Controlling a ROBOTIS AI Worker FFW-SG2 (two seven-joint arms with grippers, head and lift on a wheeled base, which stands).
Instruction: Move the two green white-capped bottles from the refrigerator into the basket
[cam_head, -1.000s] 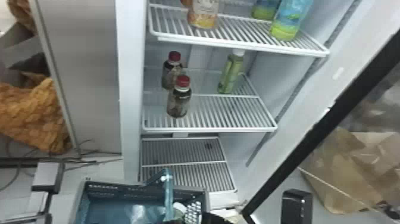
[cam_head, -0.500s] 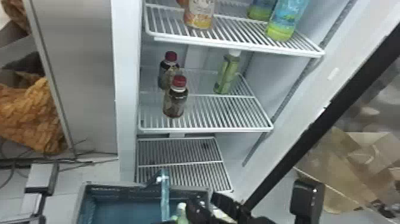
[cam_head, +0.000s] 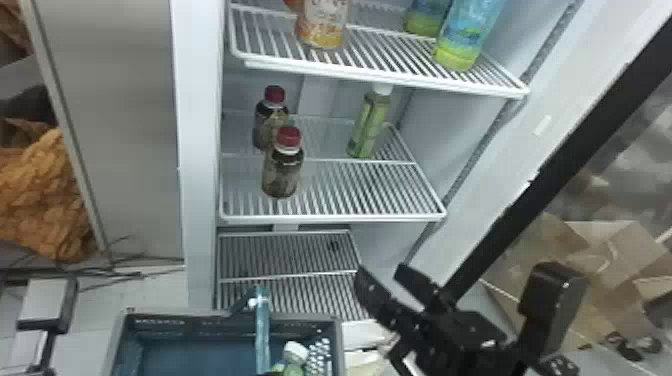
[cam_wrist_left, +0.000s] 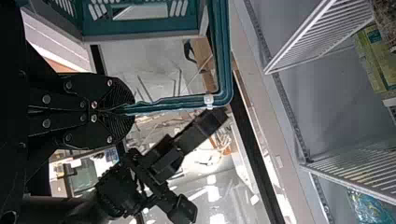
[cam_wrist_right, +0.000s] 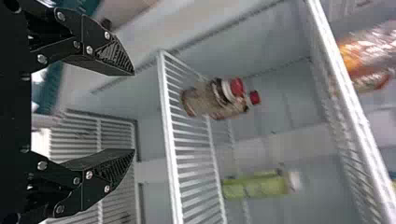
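In the head view, my right gripper stands open and empty, right of the basket and below the middle shelf. One green white-capped bottle stands upright toward the back of that shelf, right of the red-capped bottles; in the right wrist view the same green bottle is beyond my right gripper, clear of its spread fingers. Another green white-capped bottle is in the basket, at its right end. The left wrist view has my left gripper shut on the basket's teal handle.
Two dark red-capped bottles stand on the middle shelf. The upper shelf holds an orange-labelled bottle and blue-green bottles. The open door's black edge slants along the right, above my right arm.
My right gripper has moved away from the bottle in the basket, rightward and up in the head view. The green bottle on the shelf still stands there.
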